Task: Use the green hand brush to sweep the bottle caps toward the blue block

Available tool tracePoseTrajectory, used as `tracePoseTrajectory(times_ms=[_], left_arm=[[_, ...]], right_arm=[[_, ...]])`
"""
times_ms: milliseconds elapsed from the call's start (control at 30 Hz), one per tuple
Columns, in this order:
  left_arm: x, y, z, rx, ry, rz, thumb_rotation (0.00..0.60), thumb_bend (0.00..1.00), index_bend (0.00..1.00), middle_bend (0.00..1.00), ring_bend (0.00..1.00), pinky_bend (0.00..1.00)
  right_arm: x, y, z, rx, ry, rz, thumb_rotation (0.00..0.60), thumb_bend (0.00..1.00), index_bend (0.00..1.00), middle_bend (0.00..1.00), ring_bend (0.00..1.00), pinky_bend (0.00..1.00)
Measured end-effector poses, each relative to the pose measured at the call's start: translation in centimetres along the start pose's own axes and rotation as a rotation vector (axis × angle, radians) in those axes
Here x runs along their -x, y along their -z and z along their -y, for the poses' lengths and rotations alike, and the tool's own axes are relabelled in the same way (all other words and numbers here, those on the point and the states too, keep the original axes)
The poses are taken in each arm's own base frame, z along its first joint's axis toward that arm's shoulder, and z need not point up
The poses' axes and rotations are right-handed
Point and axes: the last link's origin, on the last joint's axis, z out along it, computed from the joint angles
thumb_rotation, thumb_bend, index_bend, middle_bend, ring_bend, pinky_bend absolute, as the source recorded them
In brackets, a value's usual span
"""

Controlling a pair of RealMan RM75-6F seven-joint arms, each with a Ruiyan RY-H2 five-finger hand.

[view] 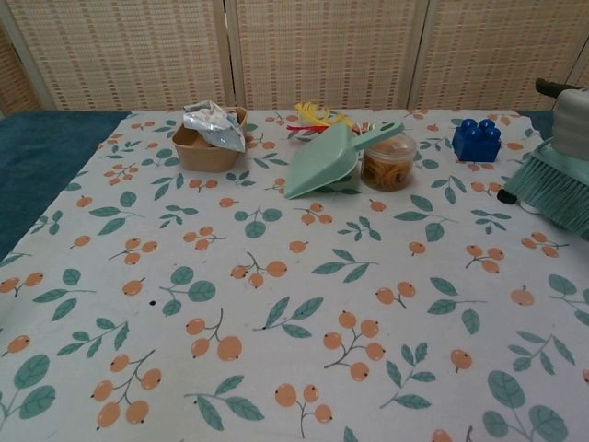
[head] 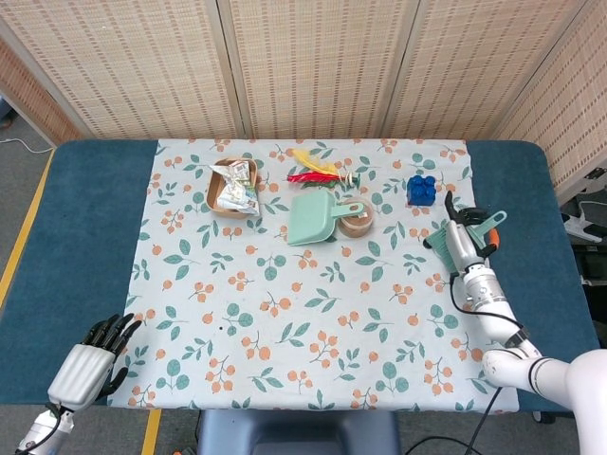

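Note:
My right hand (head: 462,246) grips the green hand brush (head: 446,233) at the right edge of the flowered cloth. The brush handle (head: 489,222) sticks out to the right. In the chest view its bristles (view: 555,191) hang at the right border, with my right hand (view: 574,130) cut off above them. The blue block (head: 421,190) stands just beyond and left of the brush, also seen as the blue block (view: 476,140). A small dark object (view: 505,195), perhaps a bottle cap, lies by the bristles' left end. My left hand (head: 89,361) is low at the front left, fingers apart, holding nothing.
A green dustpan (head: 317,218) leans against a round jar (head: 358,221) at mid-table. A brown box with a foil bag (head: 233,185) sits at the back left. Red and yellow items (head: 316,168) lie behind the dustpan. Folding screens stand behind the table.

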Motion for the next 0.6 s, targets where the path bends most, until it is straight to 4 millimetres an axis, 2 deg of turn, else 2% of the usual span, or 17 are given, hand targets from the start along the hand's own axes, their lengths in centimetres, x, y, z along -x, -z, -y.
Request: tracePoseTrajectory(times_ms=[133, 333, 467, 600], left_arm=[[-0.1, 0.1, -0.1, 0.006, 0.003, -0.005, 0.600, 0.40, 0.00, 0.00, 0.00, 0.15], [-0.4, 0.4, -0.3, 0.022, 0.012, -0.015, 0.600, 0.40, 0.00, 0.00, 0.00, 0.15], [-0.7, 0.7, -0.4, 0.035, 0.020, -0.028, 0.600, 0.40, 0.00, 0.00, 0.00, 0.15], [-1.0, 1.1, -0.6, 0.046, 0.030, -0.035, 0.600, 0.40, 0.00, 0.00, 0.00, 0.15]], right_arm=[[0.2, 0.2, -0.4, 0.012, -0.051, -0.005, 0.600, 0.51, 0.99, 0.77, 0.45, 0.00], [0.6, 1.5, -2.5, 0.053, -0.304, -0.052, 0.600, 0.51, 0.99, 0.77, 0.45, 0.00], [1.0, 3.7, -4.8, 0.096, -0.523, -0.113, 0.600, 0.51, 0.99, 0.77, 0.45, 0.00], [0.0, 6.5, -4.8, 0.111, -0.815, -0.162, 0.600, 0.51, 1.00, 0.77, 0.43, 0.00]])
